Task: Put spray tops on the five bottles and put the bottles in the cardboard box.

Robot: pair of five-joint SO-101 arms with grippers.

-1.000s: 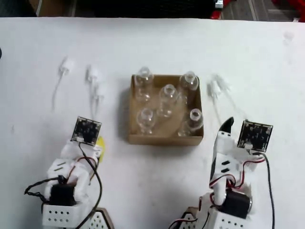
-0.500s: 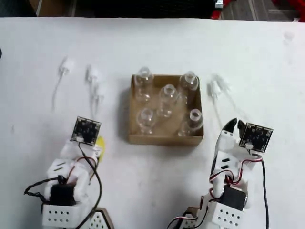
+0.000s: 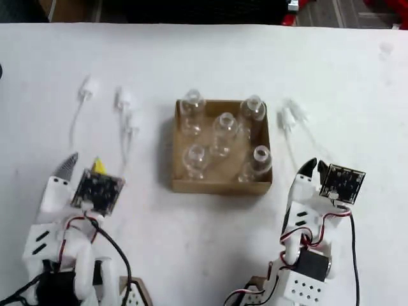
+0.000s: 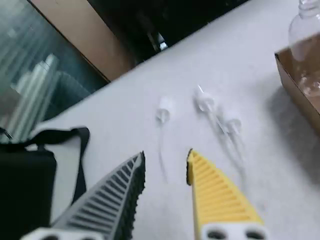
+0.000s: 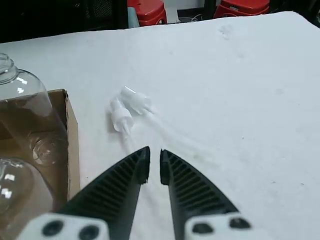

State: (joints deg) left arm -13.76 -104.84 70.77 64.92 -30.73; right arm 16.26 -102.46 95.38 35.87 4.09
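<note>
The cardboard box [image 3: 220, 186] sits mid-table holding several clear bottles [image 3: 224, 125], none with a top. Three white spray tops [image 3: 125, 99] lie left of the box and two spray tops [image 3: 291, 116] lie to its right. My left gripper [image 3: 83, 164] is open, with a grey and a yellow finger, near the front left and short of the left tops. In the left wrist view the gripper [image 4: 165, 159] points toward those spray tops [image 4: 205, 103]. My right gripper [image 3: 313, 167] is slightly open and empty, just short of the right tops. The right wrist view shows its tips [image 5: 154, 156] near the spray tops [image 5: 127, 107].
A box corner [image 4: 299, 85] and one bottle [image 4: 306, 22] appear in the left wrist view. The box wall [image 5: 71, 125] and a bottle [image 5: 20, 100] stand beside my right gripper. White table stretches behind the box and to both sides.
My left arm has drawn back and to the left, and its open fingers now show ahead of the wrist camera. The right gripper shifted slightly right earlier, then stayed put.
</note>
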